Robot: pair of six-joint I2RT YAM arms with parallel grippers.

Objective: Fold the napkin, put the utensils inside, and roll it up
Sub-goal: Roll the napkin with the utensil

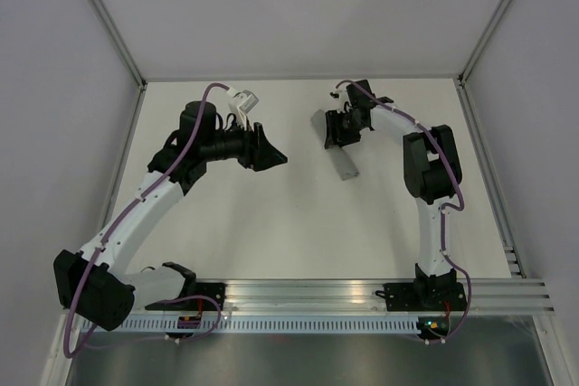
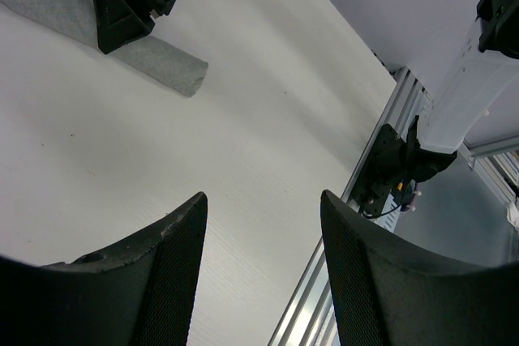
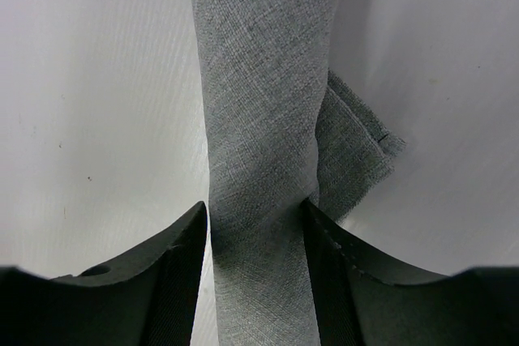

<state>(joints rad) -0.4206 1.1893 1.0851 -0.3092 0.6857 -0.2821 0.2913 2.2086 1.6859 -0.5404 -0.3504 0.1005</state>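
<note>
The grey napkin [image 1: 343, 164] lies rolled into a narrow tube on the white table, far right of centre. My right gripper [image 1: 343, 131] stands over its far part. In the right wrist view its jaws [image 3: 255, 208] close on the napkin roll [image 3: 259, 111], a finger against each side, with a loose corner flap [image 3: 357, 151] sticking out at the right. The utensils are hidden. My left gripper [image 1: 275, 158] hovers left of the roll, open and empty [image 2: 263, 196]. The left wrist view shows the roll's free end [image 2: 166, 66] under the right gripper [image 2: 122, 6].
An aluminium rail [image 1: 362, 293] runs along the near edge and carries both arm bases; it also shows in the left wrist view [image 2: 357, 232]. Grey enclosure walls stand on the left, right and far sides. Bare white tabletop [image 1: 298, 232] lies between the arms.
</note>
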